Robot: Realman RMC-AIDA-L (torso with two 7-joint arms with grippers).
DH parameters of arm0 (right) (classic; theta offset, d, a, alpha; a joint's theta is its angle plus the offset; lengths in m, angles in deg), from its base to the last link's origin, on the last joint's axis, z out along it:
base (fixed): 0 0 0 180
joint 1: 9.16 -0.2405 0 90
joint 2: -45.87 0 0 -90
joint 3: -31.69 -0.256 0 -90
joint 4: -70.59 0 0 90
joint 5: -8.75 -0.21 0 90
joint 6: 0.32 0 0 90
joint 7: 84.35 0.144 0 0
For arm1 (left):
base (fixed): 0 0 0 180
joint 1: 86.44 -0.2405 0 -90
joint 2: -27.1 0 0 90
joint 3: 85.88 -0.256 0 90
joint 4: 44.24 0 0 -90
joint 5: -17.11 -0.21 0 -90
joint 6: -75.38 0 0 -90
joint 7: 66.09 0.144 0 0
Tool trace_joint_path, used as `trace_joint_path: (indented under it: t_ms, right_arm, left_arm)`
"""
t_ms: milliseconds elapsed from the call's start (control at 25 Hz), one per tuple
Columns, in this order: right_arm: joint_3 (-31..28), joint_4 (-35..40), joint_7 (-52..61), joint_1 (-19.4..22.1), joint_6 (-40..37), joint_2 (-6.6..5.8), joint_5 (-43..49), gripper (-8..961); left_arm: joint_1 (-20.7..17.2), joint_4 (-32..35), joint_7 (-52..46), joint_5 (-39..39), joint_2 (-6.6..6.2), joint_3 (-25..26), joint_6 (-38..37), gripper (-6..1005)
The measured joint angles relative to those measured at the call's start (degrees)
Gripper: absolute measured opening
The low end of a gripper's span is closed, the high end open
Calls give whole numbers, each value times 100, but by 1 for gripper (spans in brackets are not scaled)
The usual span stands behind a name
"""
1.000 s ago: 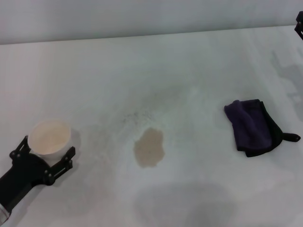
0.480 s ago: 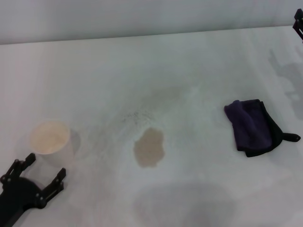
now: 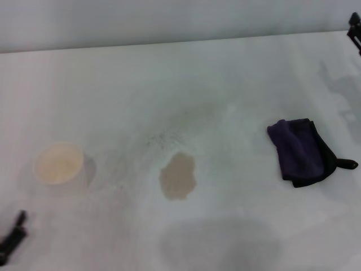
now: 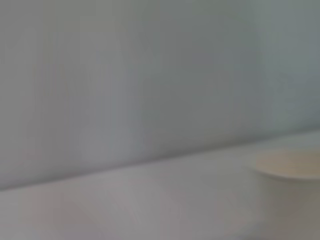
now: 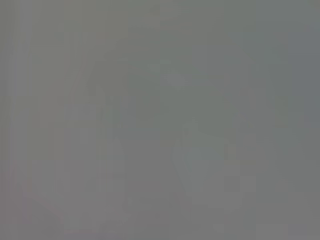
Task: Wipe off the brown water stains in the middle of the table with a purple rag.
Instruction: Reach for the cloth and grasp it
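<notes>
- Stain [image 3: 177,176] sits centre of head view on the table [image 3: 225,68], tan, untouched.
- Rag [image 3: 299,149] lies right of centre, folded, loop tab pointing to the right edge; well apart from stain.
- Cup [image 3: 59,164] stands left of stain, free of any tool; its rim also shows at the right edge of the left wrist view [image 4: 292,165].
- Left tool [image 3: 12,237] only a sliver at lower left corner; cannot tell wide or narrow.
- Right tool [image 3: 355,31] at upper right edge, mostly out of frame; cannot tell its state either.
- Step in hand, judged: fetch rag with right tool.
- Do it well: come straight down over the thick folded middle, not the tab, pinch several layers so it doesn't unfold, then drag flat across the stain away from the cup.
</notes>
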Motion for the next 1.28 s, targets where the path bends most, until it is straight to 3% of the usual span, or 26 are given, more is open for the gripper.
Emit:
trace_joint_path:
  t_ms: [200, 360, 520, 680, 760, 880, 1000, 1120, 1160, 1280]
  right_arm:
    - [726, 151, 722, -3, 120, -1, 1, 826]
    - [1630, 1014, 2867, 82, -91, -32, 18, 825]
    - [2678, 2379, 5487, 243, -781, -159, 493, 825]
    - [3133, 3942, 8016, 376, -929, -386, 2003, 825]
    - [3164, 4803, 9440, 383, -795, -505, 3149, 825]
    - [3171, 6060, 11226, 316, -282, -577, 5053, 825]
    - [3173, 7120, 12368, 119, 532, -531, 6684, 825]
    - [3215, 7897, 12887, -220, 1498, -312, 7952, 825]
    - [3297, 8109, 13008, -399, 1916, -170, 8460, 825]
    - [3735, 8164, 13253, -668, 2421, -8, 9298, 825]
  left_arm:
    - [-164, -57, -54, 1151, -15, 1, -231, 892]
    - [-106, -81, -190, 1606, -28, -1, -354, 892]
    - [14, -23, -464, 1913, -43, -1, -455, 892]
    - [155, 2, -671, 2130, -58, 0, -568, 892]
    - [208, 50, -708, 2137, -61, -1, -579, 892]
    - [254, 113, -711, 2147, -61, 0, -584, 892]
    - [288, 185, -712, 2153, -61, 1, -585, 892]
    - [313, 279, -713, 2155, -60, 1, -585, 892]
    - [321, 305, -713, 2154, -60, 0, -585, 893]
    - [378, 359, -715, 2156, -61, 0, -585, 893]
